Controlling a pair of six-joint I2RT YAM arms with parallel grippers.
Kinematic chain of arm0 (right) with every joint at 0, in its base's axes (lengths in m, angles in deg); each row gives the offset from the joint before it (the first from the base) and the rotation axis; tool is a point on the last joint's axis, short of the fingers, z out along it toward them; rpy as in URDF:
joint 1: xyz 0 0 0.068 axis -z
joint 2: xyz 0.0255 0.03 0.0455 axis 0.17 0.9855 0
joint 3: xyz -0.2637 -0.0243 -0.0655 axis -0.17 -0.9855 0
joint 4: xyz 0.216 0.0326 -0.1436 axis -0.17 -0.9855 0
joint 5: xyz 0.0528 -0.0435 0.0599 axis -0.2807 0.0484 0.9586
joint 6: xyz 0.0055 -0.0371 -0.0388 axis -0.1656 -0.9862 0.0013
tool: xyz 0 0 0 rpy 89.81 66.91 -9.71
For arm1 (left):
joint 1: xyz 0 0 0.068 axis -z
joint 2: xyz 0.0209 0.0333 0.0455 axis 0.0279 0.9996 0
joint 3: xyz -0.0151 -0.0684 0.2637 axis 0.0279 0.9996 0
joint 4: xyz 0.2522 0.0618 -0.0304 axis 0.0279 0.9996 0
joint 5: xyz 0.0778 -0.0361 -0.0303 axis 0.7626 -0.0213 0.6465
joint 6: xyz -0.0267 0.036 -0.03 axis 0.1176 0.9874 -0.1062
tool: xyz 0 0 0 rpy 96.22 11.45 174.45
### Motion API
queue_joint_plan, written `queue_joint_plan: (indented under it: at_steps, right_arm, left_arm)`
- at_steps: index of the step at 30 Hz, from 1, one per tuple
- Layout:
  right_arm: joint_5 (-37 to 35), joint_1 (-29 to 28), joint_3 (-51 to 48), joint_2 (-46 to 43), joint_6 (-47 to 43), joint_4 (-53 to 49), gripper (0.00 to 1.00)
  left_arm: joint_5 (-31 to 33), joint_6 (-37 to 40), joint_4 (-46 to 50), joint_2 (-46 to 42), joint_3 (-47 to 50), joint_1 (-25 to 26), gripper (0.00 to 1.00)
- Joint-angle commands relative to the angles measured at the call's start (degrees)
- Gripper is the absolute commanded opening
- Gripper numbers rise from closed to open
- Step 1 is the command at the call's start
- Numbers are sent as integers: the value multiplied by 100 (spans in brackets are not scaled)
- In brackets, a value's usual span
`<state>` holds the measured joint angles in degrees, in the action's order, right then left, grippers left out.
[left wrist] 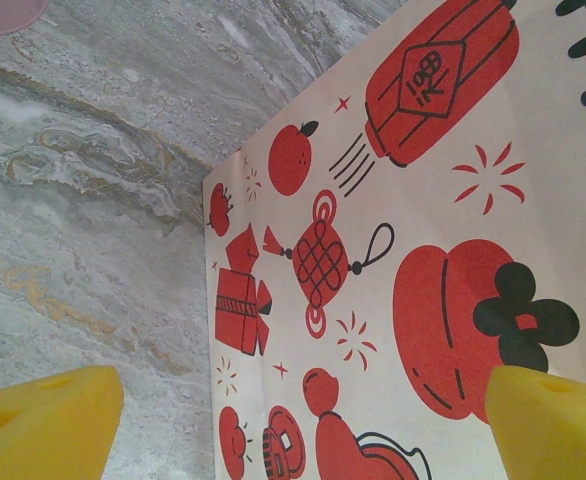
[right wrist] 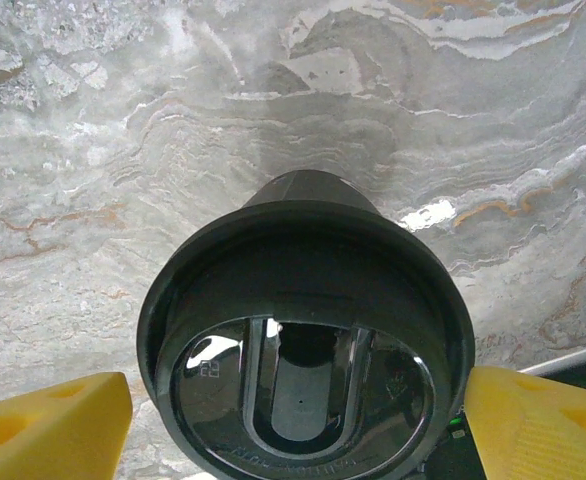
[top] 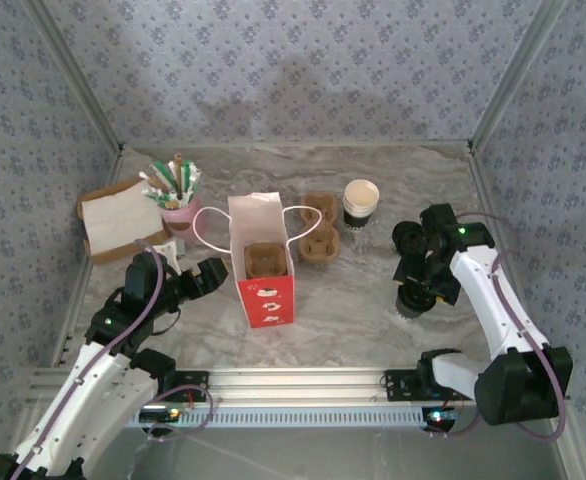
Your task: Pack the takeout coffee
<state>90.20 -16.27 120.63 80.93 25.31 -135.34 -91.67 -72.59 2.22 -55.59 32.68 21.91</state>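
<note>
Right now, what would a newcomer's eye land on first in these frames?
The red paper bag stands upright mid-table, handles spread, with the left gripper open beside its printed side. To the right, the black lidded cup sits on the marble table between the fingers of the right gripper; whether they touch it is unclear. A white cup stands farther back.

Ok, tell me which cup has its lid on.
The black cup straddled by the right gripper; the white cup beside the cardboard carriers is open-topped.
</note>
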Motion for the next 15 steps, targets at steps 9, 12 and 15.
queue_joint_plan:
  at_steps: [9, 12, 15]
  right_arm:
    - [63, 60, -146, 164, -48, 90, 86]
    - [44, 73, -155, 172, -49, 101, 84]
    - [42, 71, -173, 181, -48, 117, 83]
  left_arm:
    - [-54, -50, -117, -78, 47, -30, 94]
    - [-49, -46, -127, -70, 55, -30, 94]
    - [-59, -62, -163, -60, 73, -30, 94]
